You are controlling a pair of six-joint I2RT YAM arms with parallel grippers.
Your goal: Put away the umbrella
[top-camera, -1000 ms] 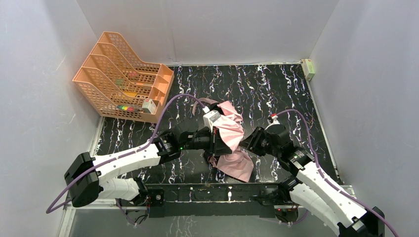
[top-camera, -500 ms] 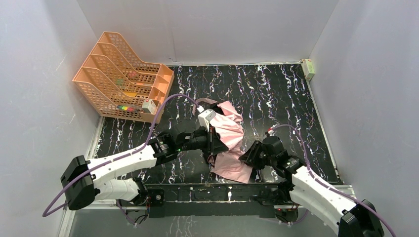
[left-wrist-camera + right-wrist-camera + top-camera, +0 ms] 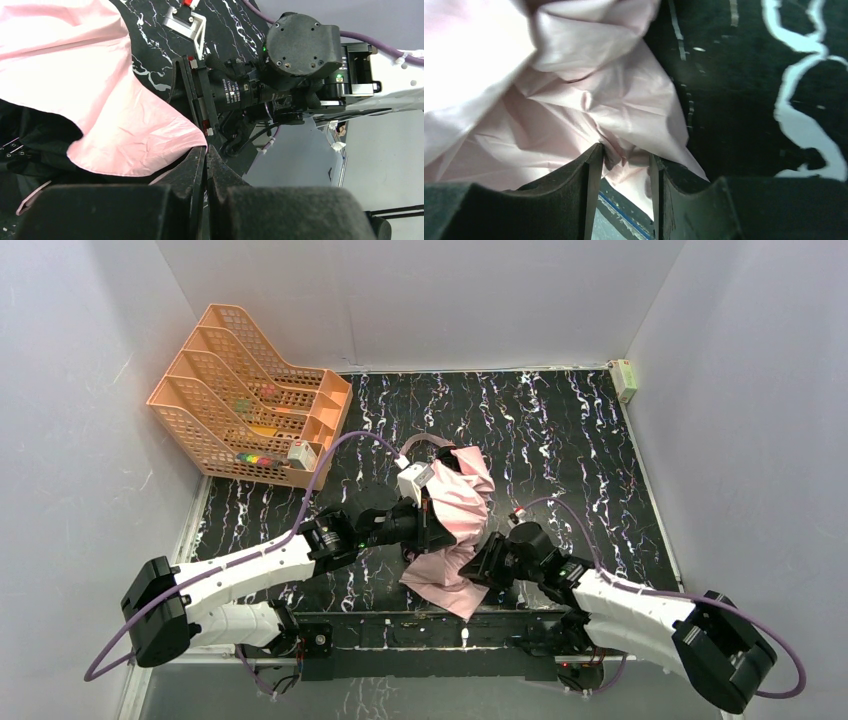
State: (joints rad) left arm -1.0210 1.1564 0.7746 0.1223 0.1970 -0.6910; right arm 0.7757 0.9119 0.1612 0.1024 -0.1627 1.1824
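The umbrella (image 3: 455, 525) lies crumpled at the middle of the table, pale pink fabric up, with black fabric showing at its far end. In the left wrist view its pink fabric (image 3: 95, 95) fills the left side, black underneath. My left gripper (image 3: 430, 525) is shut at the umbrella's left edge. The pink hem rests against the tip of its fingers (image 3: 206, 149); I cannot tell if any is pinched. My right gripper (image 3: 480, 565) sits at the umbrella's near right corner. Its jaws (image 3: 624, 152) are part open around a bunched fold of the pink fabric (image 3: 589, 100).
An orange mesh file rack (image 3: 245, 390) with small items stands at the back left. A small white box (image 3: 624, 378) sits at the back right corner. White walls close in three sides. The black frame (image 3: 440, 630) runs along the near edge.
My right gripper has swung left and toward the near edge, staying at the fabric. The left gripper drifted slightly left. The near end of the pink fabric shifted left.
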